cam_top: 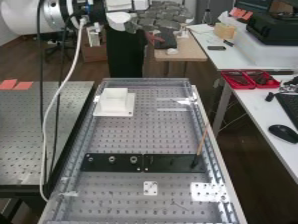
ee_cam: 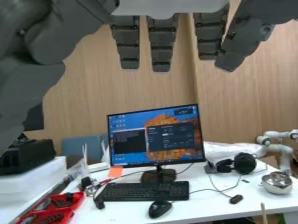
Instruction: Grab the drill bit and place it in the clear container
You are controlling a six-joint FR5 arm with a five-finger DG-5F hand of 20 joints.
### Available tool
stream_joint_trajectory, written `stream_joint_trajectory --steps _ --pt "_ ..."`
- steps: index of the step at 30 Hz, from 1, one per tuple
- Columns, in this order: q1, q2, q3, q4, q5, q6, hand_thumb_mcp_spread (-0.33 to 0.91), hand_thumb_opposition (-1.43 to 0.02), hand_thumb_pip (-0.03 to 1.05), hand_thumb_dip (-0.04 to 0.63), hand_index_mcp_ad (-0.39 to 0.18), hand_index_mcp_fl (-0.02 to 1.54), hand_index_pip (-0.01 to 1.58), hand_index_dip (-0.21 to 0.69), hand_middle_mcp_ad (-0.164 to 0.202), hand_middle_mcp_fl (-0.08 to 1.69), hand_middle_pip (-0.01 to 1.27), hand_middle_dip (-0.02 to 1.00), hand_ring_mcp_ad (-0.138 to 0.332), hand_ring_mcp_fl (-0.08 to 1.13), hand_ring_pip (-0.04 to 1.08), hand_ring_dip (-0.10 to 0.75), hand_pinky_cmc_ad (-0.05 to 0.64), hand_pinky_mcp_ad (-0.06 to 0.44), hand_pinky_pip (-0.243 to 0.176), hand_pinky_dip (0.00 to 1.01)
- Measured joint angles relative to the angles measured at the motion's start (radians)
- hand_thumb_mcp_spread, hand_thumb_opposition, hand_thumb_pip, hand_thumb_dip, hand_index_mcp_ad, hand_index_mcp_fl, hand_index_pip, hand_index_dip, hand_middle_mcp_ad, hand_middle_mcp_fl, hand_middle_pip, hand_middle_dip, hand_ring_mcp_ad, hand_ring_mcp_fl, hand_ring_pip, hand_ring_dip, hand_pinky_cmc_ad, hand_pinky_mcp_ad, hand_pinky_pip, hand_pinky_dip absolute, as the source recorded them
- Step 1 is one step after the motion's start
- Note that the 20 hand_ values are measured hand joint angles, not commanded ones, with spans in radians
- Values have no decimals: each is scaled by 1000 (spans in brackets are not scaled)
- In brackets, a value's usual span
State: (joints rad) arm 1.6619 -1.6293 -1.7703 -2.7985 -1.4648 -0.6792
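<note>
The perforated bench surface (cam_top: 126,137) runs down the middle of the high view, with a white desk (cam_top: 256,102) to its right. The white robot arm (cam_top: 21,17) comes in at the upper left, carrying the dark grey hand (cam_top: 159,19) beyond the bench's far end, well apart from everything on it. The hand is wide open (fingers (ee_cam: 163,45) hanging straight in the wrist view) and has hold of nothing. In that view a monitor (ee_cam: 154,137) stands on the desk, a keyboard (ee_cam: 143,191) before it and a mouse (ee_cam: 159,209) just beside.

Across the bench lies a long black strip (cam_top: 169,162), and beyond it a white square block on a flat base (cam_top: 114,102). Nearer than the strip sits one white plate with holes (cam_top: 209,192) (cam_top: 150,188). A slim reddish-brown rod (cam_top: 201,142) rises, tilted, at the strip's right end (whether this is the drill bit, I cannot tell). Two small round metal fittings (cam_top: 112,159) sit in the strip's left half.
</note>
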Motion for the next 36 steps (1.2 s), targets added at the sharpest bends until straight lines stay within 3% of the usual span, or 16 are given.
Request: stream_joint_trajectory --steps 11,36 --pt "-12 -1 1 1 -60 5 182 -682 251 16 -66 119 87 278 72 73 152 169 290 10 94 24 424 216 -96 150" --pt "-8 -10 4 3 -24 12 187 -682 255 19 -59 119 87 278 75 73 152 169 291 10 94 24 421 222 -93 150"
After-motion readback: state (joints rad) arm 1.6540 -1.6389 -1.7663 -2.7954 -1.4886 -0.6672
